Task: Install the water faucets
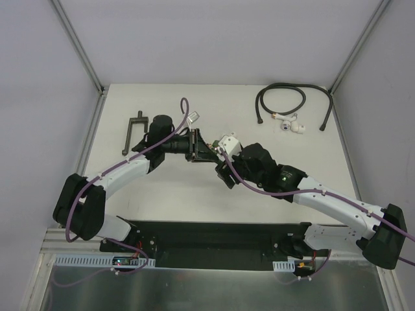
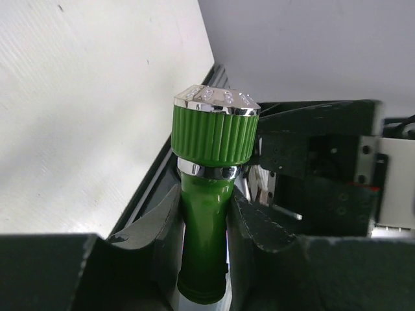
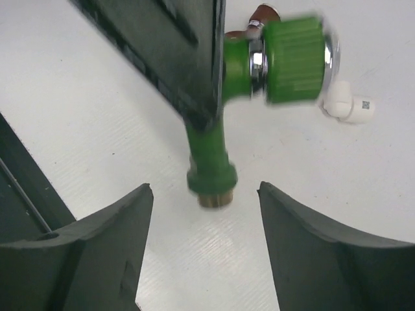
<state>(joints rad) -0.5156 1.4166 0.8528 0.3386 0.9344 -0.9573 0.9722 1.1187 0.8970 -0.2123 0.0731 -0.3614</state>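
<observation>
The table [image 1: 162, 188] is a matt white sheet with a fine ribbed grain. Plain pale grey walls close it in on three sides, and slanted aluminium posts [image 1: 78, 45] rise from its far corners. At the near edge the arms are bolted to a black base plate [image 1: 214, 243], with a strip of bare metal [image 1: 207, 291] below it. Both arms reach to the middle of the table and meet there. The left gripper [image 2: 204, 217] is clenched on the green faucet [image 2: 211, 139], with its dark fingers [image 2: 155, 227] pressed against the slim green body below the ribbed knob and silver cap. The faucet is lifted off the surface. The right gripper [image 3: 204, 214] is spread wide and holds nothing. Its two pads stand either side of the faucet's threaded end and just short of it, without touching. Behind the green knob in the right wrist view a reddish-brown bit [image 3: 262, 13] pokes out, possibly the dark red faucet, though too little shows to be sure. A white elbow fitting [image 3: 347, 103] lies on the table just beyond. A black hose [image 1: 280, 94] is coiled at the far right, well apart from a dark forked piece [image 1: 133, 133] at the far left.
</observation>
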